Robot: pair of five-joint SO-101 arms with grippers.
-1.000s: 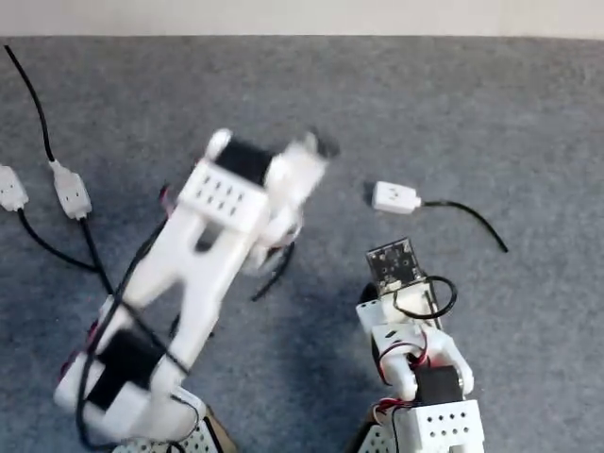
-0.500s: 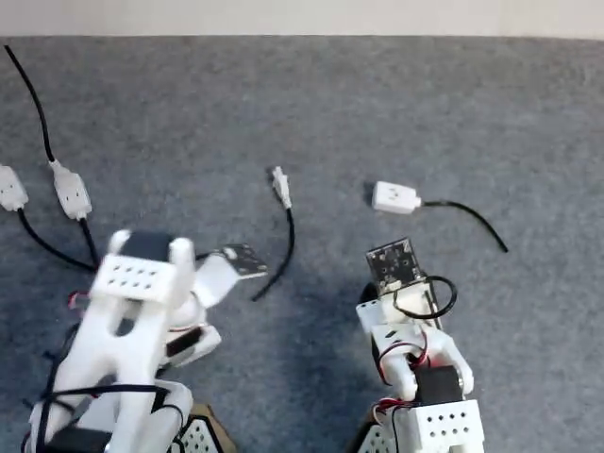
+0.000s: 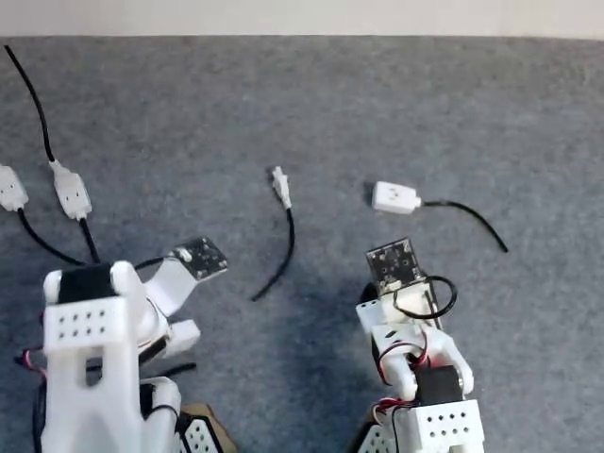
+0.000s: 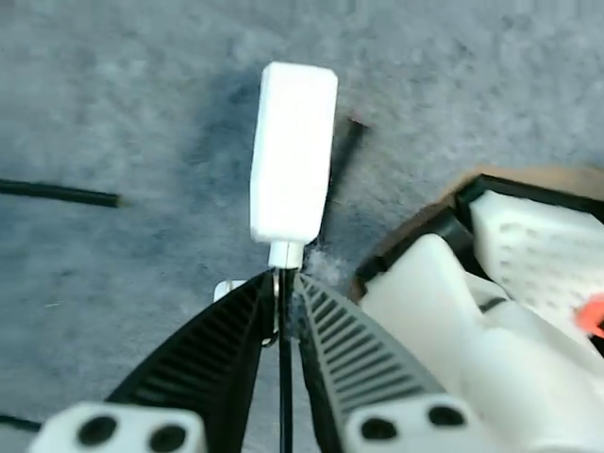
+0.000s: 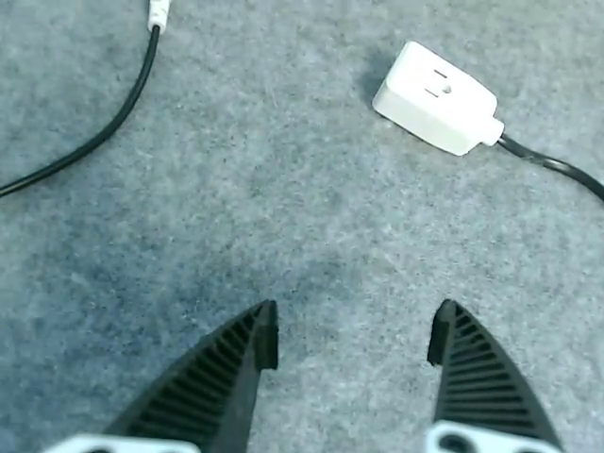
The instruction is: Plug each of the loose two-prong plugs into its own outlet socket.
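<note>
The right hand [image 5: 356, 316] is hovering spread just short of the socket [image 5: 439, 97], which is lying near the middle of the table [image 3: 425, 94], the loose plug [image 3: 279, 182] close by but apart. It should be clamping the socket's sides, I judge, leaving the slots clear. The left hand [image 4: 283, 280] is moving pressed together by the front edge, at a white block [image 4: 293, 151].

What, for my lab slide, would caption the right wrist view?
Open right gripper hovers over grey carpet, facing a white two-slot outlet socket on a black cord.
</note>
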